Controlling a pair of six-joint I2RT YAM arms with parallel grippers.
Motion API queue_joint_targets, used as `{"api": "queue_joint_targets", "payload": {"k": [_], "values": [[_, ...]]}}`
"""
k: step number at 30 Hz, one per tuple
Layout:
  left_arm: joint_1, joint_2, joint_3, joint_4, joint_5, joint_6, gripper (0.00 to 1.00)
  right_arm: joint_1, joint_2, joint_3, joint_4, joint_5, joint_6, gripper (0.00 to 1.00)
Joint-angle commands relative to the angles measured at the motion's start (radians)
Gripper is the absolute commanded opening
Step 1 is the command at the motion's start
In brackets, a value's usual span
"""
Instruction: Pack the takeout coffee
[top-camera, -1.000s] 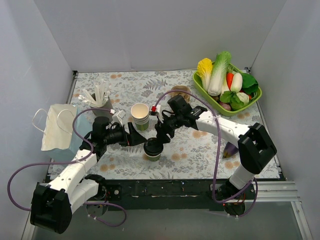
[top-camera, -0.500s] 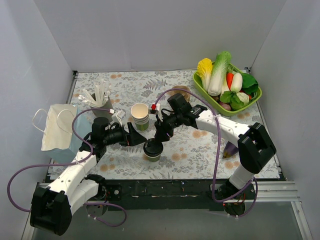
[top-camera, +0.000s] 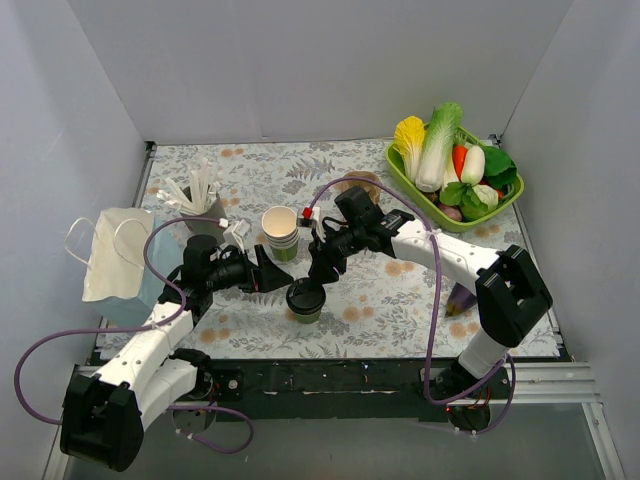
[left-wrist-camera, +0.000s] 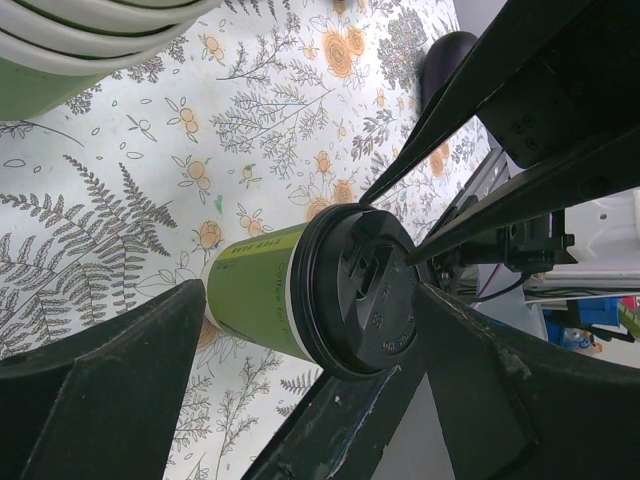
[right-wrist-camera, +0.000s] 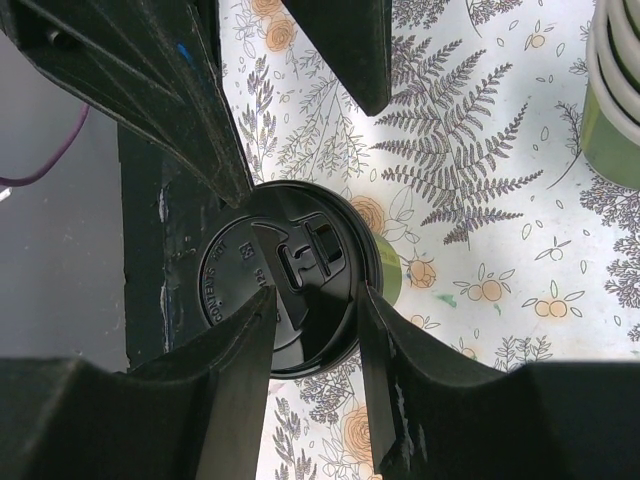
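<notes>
**Right gripper** (right-wrist-camera: 318, 300)
- It sits directly above the takeout coffee (top-camera: 305, 300), with its jaws part-way apart.
- Its fingertips (right-wrist-camera: 262, 305) lie over the black lid (right-wrist-camera: 300, 262), one on each side of the sip tab. The gap between them is narrower than the lid.
- Cannot tell whether they pinch the lid's raised top or only rest on it.

**Left gripper** (left-wrist-camera: 312, 295)
- It is spread wide and holds nothing.
- The cup stands upright just off its tips, in line with the gap.
- One finger ends by the green base and the other near the lid rim. They are too close to call contact.

**Edges and room**
- The table's black front edge (right-wrist-camera: 140, 280) runs just beside the cup, on the arm-base side of the right gripper.
- The left fingers close in on the cup from the side facing the right gripper's tips.
- The stack of lidless cups (right-wrist-camera: 615, 110) stands past the cup on the far side, apart from it, with a strip of floral mat (right-wrist-camera: 480, 200) between.
- Behind the right gripper's wrist the mat runs open to the green vegetable basket (top-camera: 408, 192), which is well apart.
</notes>
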Motion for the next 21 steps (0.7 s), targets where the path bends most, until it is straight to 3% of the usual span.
{"api": "queue_joint_targets", "payload": {"k": [1, 6, 12, 13, 21], "values": [[0.005, -0.01, -0.016, 0.023, 0.021, 0.008, 0.86, 0.003, -0.03, 0.023, 0.024, -0.025, 0.015, 0.45], [0.005, -0.01, -0.019, 0.044, 0.072, 0.044, 0.87, 0.003, -0.039, 0.028, 0.02, 0.005, 0.007, 0.47], [0.003, 0.04, -0.01, 0.107, 0.196, 0.113, 0.89, 0.0, -0.07, 0.002, 0.02, 0.057, 0.004, 0.62], [0.002, 0.048, -0.01, 0.121, 0.228, 0.115, 0.9, 0.002, -0.07, -0.001, 0.02, 0.056, 0.004, 0.68], [-0.001, 0.112, -0.013, 0.152, 0.284, 0.121, 0.9, 0.002, -0.098, -0.065, 0.028, 0.022, -0.037, 0.82]]}}
